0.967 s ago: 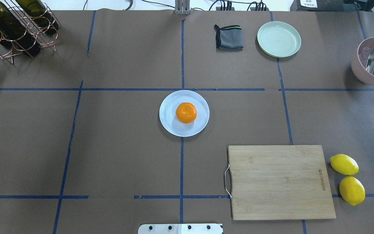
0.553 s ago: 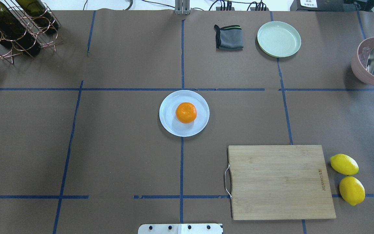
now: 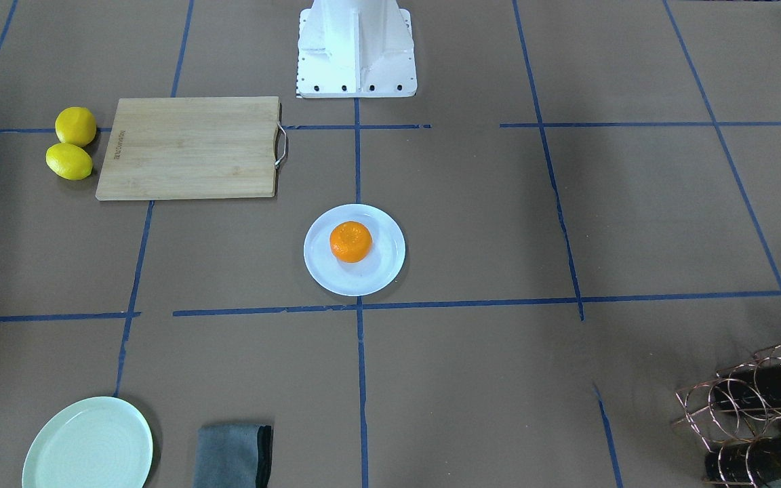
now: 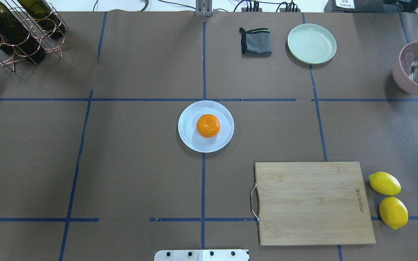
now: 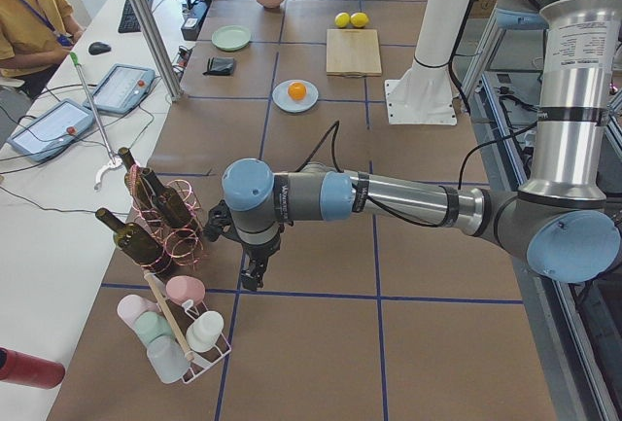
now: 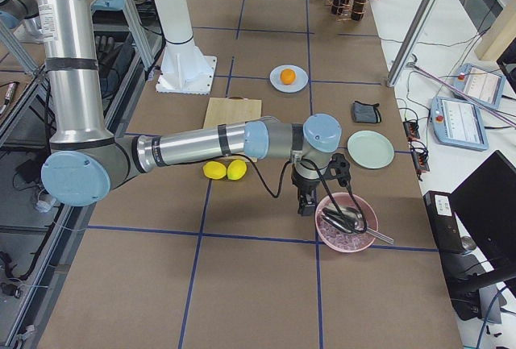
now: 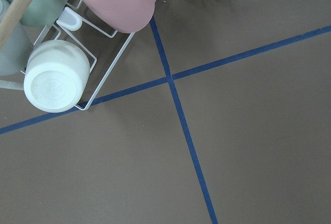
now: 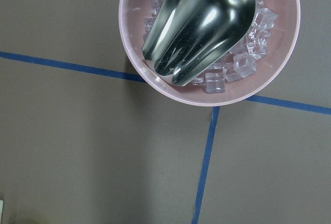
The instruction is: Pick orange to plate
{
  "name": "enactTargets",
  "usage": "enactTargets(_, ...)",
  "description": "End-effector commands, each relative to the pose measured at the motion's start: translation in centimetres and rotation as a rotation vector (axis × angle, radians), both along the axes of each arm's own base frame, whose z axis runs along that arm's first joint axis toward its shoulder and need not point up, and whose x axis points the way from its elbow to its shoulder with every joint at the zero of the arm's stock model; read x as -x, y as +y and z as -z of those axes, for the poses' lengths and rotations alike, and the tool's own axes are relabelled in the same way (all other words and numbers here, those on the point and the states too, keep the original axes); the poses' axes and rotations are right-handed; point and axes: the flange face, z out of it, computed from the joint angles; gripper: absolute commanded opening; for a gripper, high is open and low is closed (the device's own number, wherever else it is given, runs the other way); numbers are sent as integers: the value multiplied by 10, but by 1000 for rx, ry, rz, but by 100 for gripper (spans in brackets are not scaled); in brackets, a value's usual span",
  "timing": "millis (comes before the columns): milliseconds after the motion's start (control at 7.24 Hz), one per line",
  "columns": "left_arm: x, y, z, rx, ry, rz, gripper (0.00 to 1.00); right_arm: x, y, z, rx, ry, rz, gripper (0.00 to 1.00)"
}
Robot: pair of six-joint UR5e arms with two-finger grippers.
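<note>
The orange is seen resting on the plate, near its centre, so the task is judged as done. The left gripper and the right gripper are kept well away from the plate, on opposite sides of it. Whether they are open, or anything is held, cannot be told. If the plate is bumped, the round orange could be rolled over the low rim.

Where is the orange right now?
The orange sits on the white plate in the middle of the overhead view, up and to the left of the wooden cutting board.
</note>
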Motion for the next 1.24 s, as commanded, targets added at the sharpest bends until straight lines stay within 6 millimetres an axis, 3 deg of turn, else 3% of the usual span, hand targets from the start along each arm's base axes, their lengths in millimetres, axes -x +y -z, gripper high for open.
enactTargets(0,-8,-1,-1,2,-2,-17,100,0,0,1,-1,0,0,100)
enactTargets(276,-9,1,1,-3,0,-19,100,0,0,1,-1,-2,0,100)
enactTargets(553,-10,10,-21,22,1,-29,100,0,0,1,-3,0,0,100)
enactTargets(691,-10,6,-29,-1,-2,-22,100,0,0,1,-4,-2,1,100)
enactTargets(1106,-9,-5,-28,0,-14,-30,100,0,0,0,0,0,0,100)
